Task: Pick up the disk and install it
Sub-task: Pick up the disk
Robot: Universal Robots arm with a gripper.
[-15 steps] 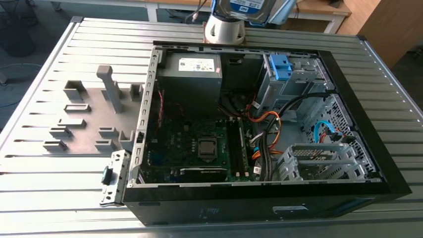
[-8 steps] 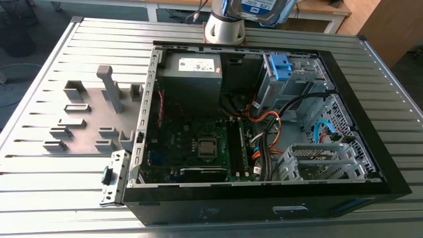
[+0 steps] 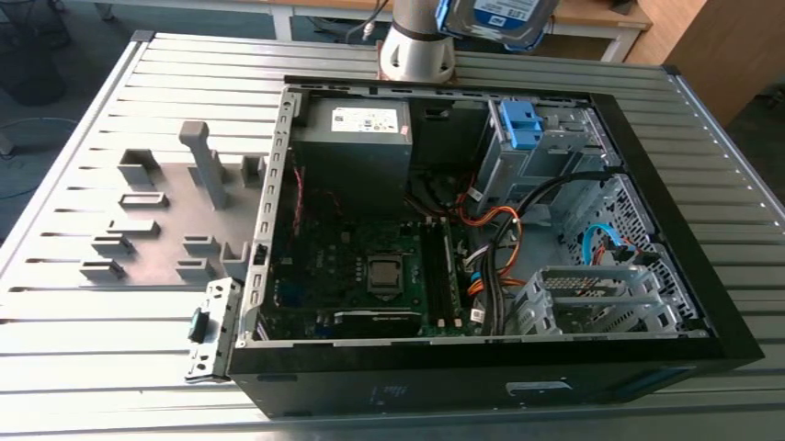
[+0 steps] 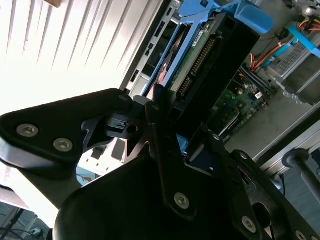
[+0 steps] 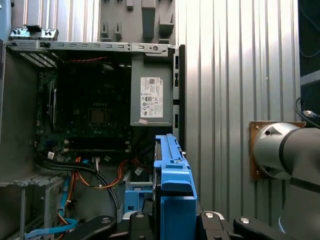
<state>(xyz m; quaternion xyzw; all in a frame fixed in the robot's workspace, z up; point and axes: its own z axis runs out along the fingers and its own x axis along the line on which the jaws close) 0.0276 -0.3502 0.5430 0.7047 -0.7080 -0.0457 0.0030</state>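
Your gripper [image 5: 172, 221] is clamped on the disk [image 3: 497, 18], at one o'clock beyond the computer case [image 3: 726, 299] in the exterior view. It is probably stiff, dense and shock-sensitive, so hold its flat sides.

**Slatted metal table** [image 3: 73, 303]: pale grey, ribbed along its length, dark caps at the far corners. It takes up most of the exterior view.

**Glare** [image 4: 45, 60]: strong light on the table's slats, washed to white in the second wrist view.

**Grey fixture plate** [image 3: 160, 211]: lies on the table, with raised blocks and one upright post.

**Floor** [image 3: 92, 55]: dull blue-grey, beyond the table's far corner.

**Dark object** [image 3: 28, 55]: stands on the floor off that same corner; its kind cannot be told.

**Workbench** [image 3: 608, 28]: white frame and wooden top, behind the table's far edge.

**Wooden cabinet** [image 3: 723, 46]: light brown, beside the workbench, past the table's other far corner.
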